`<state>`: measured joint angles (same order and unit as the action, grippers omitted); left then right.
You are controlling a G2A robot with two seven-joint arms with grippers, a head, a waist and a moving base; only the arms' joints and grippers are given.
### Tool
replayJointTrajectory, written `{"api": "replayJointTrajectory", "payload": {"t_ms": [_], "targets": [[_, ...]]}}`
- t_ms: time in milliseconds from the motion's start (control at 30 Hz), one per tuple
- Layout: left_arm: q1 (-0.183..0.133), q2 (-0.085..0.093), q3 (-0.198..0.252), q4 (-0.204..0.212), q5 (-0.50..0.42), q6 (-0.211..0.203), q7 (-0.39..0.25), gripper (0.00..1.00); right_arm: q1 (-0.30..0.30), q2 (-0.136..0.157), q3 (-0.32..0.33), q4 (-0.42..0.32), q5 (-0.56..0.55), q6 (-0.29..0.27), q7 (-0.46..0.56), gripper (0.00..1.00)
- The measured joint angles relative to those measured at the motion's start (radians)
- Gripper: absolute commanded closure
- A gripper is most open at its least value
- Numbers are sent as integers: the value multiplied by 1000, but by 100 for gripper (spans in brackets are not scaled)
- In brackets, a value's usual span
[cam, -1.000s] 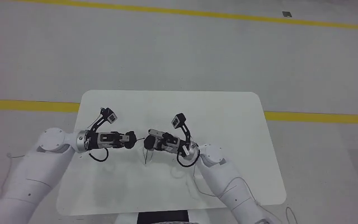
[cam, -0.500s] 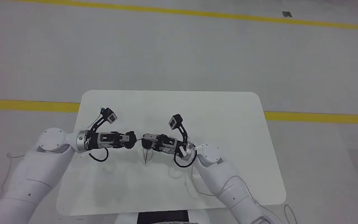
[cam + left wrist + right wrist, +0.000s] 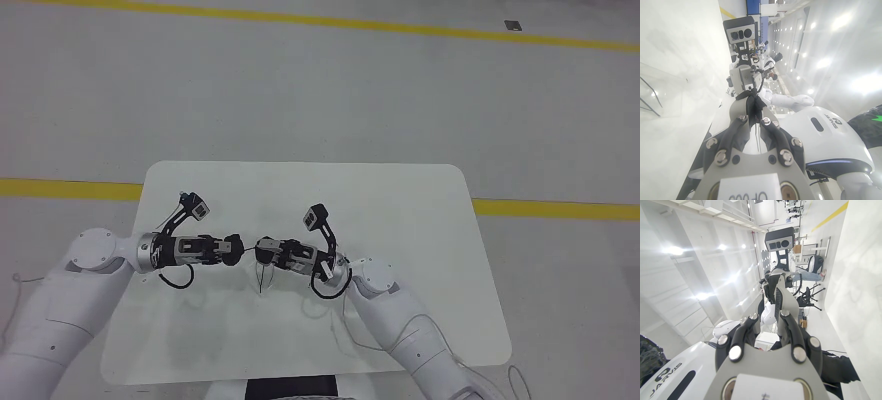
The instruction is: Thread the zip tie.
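At the white table's (image 3: 420, 220) centre, your left gripper (image 3: 240, 250) pinched the thin black plastic zip tie (image 3: 757, 138), strap pointing to 3 o'clock, where your right gripper (image 3: 260, 247) seemed clamped on its other end.

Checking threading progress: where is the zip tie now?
Top view: the zip tie bridges the left pincer and right pincer over the table, its tail hanging beneath the right one.
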<state>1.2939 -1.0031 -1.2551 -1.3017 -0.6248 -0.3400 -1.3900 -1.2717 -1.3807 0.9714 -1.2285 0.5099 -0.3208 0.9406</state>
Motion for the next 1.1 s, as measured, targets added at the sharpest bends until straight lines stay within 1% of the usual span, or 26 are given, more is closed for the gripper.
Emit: {"api": "replayJointTrajectory", "payload": {"t_ms": [133, 300, 400, 833, 867, 900, 933, 1100], "targets": [[0, 0, 0, 0, 0, 0, 0, 100, -1, 2, 0, -3, -1, -1, -2, 92], [0, 0, 0, 0, 0, 0, 0, 100, -2, 4, -1, -5, -2, -2, -4, 96], [0, 0, 0, 0, 0, 0, 0, 100, -1, 5, -2, -5, -2, -2, -4, 100], [0, 0, 0, 0, 0, 0, 0, 100, -1, 9, -7, -9, -5, -4, -11, 100], [0, 0, 0, 0, 0, 0, 0, 50, -1, 9, -8, -9, -5, -4, -11, 100], [0, 0, 0, 0, 0, 0, 0, 11, -1, 10, -8, -9, -4, -4, -11, 100], [0, 0, 0, 0, 0, 0, 0, 0, -1, 10, -8, -9, -4, -5, -11, 100], [0, 0, 0, 0, 0, 0, 0, 0, -2, 11, -9, -11, 2, -8, -15, 100]]}}
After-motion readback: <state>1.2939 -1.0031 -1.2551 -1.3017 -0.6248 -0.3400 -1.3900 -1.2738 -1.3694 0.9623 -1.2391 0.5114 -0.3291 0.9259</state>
